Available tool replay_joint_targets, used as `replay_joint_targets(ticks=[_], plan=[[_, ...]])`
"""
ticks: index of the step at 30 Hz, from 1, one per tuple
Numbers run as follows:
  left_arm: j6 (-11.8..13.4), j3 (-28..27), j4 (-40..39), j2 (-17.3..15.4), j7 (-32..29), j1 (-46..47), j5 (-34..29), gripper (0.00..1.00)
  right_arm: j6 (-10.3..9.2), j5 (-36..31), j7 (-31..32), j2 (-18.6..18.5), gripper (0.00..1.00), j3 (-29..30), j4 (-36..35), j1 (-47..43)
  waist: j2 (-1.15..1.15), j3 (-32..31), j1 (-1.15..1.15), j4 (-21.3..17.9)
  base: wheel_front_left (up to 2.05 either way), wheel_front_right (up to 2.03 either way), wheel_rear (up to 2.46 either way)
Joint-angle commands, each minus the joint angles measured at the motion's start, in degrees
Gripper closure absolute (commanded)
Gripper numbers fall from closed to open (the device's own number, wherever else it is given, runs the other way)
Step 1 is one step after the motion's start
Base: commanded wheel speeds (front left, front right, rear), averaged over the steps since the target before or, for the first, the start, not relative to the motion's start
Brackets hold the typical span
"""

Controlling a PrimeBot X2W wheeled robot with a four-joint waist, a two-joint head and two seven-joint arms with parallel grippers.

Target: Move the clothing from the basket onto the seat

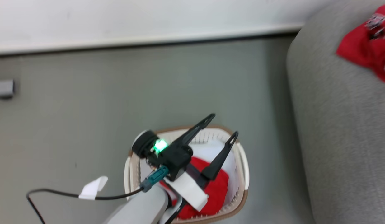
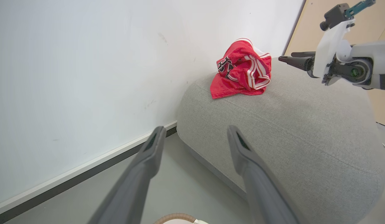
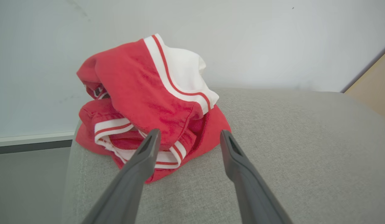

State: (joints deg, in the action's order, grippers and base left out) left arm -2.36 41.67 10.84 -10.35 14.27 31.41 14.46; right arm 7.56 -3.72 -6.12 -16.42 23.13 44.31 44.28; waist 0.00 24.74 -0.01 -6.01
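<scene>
A crumpled red jersey [image 3: 148,102] with white stripe trim lies on the grey seat [image 3: 288,149] near its wall-side edge. My right gripper [image 3: 190,133] stands open just short of it, with nothing between its fingers. From the left wrist view the same jersey [image 2: 242,73] sits on the seat [image 2: 288,130], and the right gripper [image 2: 284,57] hovers beside it. More red and white clothing [image 1: 215,189] fills the cream basket [image 1: 242,174] on the floor. My left gripper [image 1: 224,125] hangs open and empty above the basket, fingers pointing toward the wall.
The seat [image 1: 341,130] stands right of the basket, with a strip of grey floor between them. A white wall with a dark baseboard [image 1: 142,43] runs behind. A black cable with a white tag [image 1: 92,188] trails left of the basket. A small grey object [image 1: 3,88] sits far left.
</scene>
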Motion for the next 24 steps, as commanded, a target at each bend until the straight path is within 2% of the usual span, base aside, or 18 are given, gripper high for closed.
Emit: replay_joint_targets(ticks=[1,10,18,24], plan=[[0.44,-0.21,0.41,-0.31,0.34,-1.36,0.59,0.00,-0.14,0.91,-0.33,-0.82,0.00,-0.38,-0.39,-1.86,0.00,-4.49,0.01,-1.34,0.00,0.00,0.00],[4.04,-3.38,2.23,-0.30,0.84,-9.13,3.43,0.00,-0.14,7.12,-2.25,-1.60,0.00,-5.93,-8.01,-14.54,0.00,-14.62,0.01,0.25,0.00,0.00,0.00],[7.67,-8.43,1.85,-1.15,0.91,-18.93,5.35,0.00,-0.14,14.39,-5.02,1.50,0.00,-12.95,-20.59,-29.89,0.00,-23.12,0.01,3.88,0.00,0.00,0.00],[9.59,-13.86,0.69,-2.27,0.89,-25.23,5.47,0.00,-0.14,16.36,-6.51,5.18,0.00,-16.57,-28.25,-38.52,0.00,-25.28,0.01,6.68,0.00,0.00,0.00]])
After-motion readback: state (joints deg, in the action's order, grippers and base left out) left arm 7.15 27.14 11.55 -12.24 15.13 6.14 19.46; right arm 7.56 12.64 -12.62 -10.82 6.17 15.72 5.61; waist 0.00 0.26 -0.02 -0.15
